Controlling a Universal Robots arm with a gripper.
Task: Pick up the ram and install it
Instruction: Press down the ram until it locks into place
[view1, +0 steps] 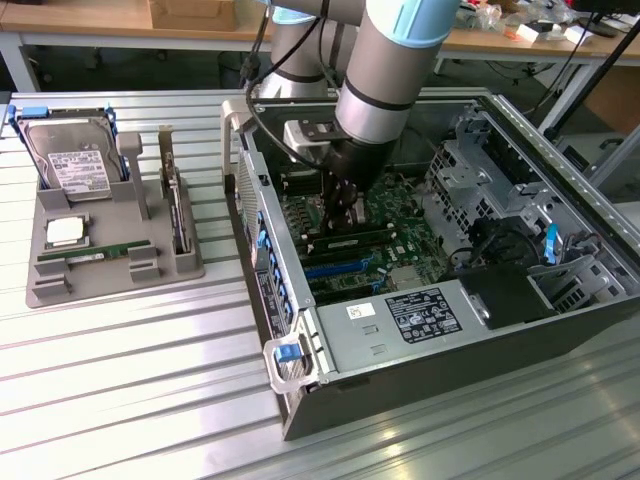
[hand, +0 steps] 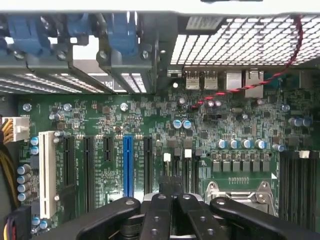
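On the exterior view's left we see a grey fixture tray (view1: 45, 285) on the slatted metal table (view1: 150, 400). It carries a hard drive (view1: 70, 160) standing at its far end, a square silver processor chip (view1: 65, 232) lying flat nearer us, and a wider card with a metal bracket (view1: 176, 205) held on edge along the tray's side toward the computer. The ram (view1: 85, 256), a thin green strip with a whitish label, lies in a slot near the tray's front edge, just beside the processor chip and well apart from the arm. Moving toward the exterior view's right, we note the open computer case (view1: 420, 385) with its green motherboard (view1: 395, 225) exposed, a blue latch (view1: 287, 351) at the near corner and a labelled power supply (view1: 420, 315) along the front. The robot arm (view1: 385, 70) reaches down into the case, and the gripper (view1: 345, 215) sits low over the motherboard near the long memory slots (view1: 350, 245). In the wrist view the black fingers (hand: 157, 217) stand pressed together with nothing visible between them; we record the gripper (hand: 170, 200) as closed and empty. In that view, the motherboard (hand: 235, 120) shows a blue expansion slot (hand: 128, 165), a white slot (hand: 47, 172), a red wire (hand: 250, 86) and the socket frame (hand: 240, 192).
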